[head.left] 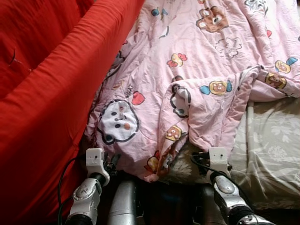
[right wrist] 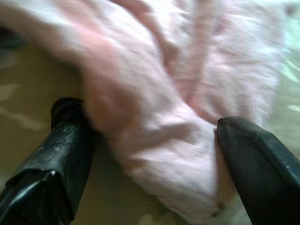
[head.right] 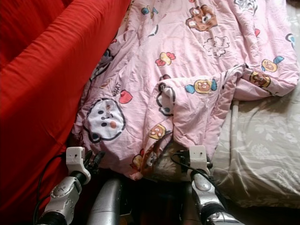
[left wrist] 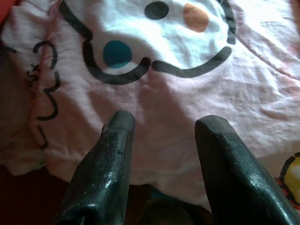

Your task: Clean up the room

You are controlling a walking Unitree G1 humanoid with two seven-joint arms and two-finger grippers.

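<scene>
Both grippers wide open at the rumpled quilt (head.left: 187, 70) hem on the bed (head.left: 276, 150), left gripper (left wrist: 161, 124) empty, right gripper (right wrist: 150, 126) straddling a fold, presumably to straighten it

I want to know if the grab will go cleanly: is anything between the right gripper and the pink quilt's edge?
Nothing visible. The right gripper is open, with a fold of the pink quilt already lying between its fingers, above the grey floral sheet.
</scene>
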